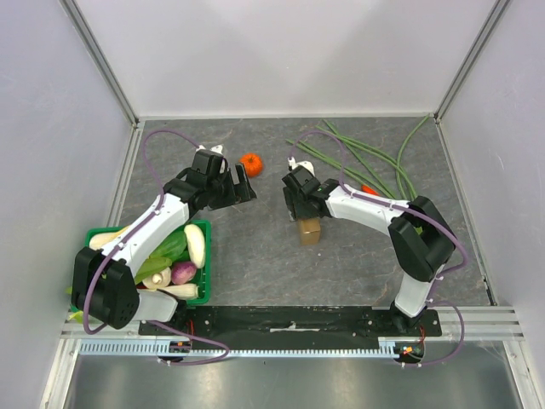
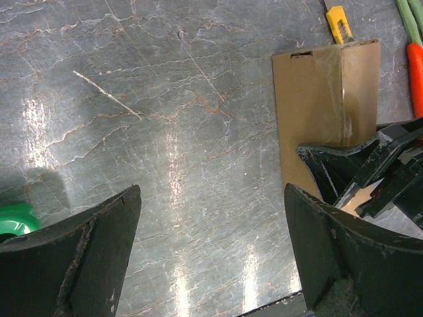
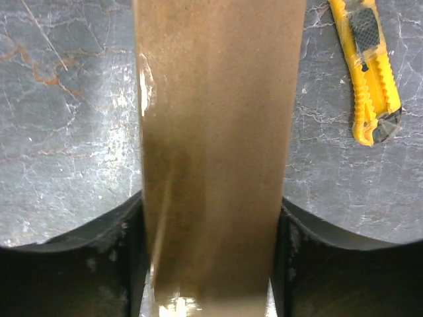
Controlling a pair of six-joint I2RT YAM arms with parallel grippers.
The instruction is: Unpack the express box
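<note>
Grey marbled tabletop point(image 1: 255, 264) seen from above, two robot arms reaching in from the near edge. At the near left stands a green crate point(image 1: 207, 264) full of vegetables. Long green beans point(image 1: 366, 158) lie spread across the far right.

The express box point(image 3: 215, 152), plain brown cardboard, rests near the middle of the tabletop. The right tool point(image 3: 211, 231) straddles it, with a finger against each long side and no gap showing. The left tool point(image 2: 211, 191) hangs to the box's left, fingers spread wide with only bare tabletop between them.

A small pumpkin sits just beyond the left tool. A yellow utility knife point(image 3: 370, 72) lies near the box.
</note>
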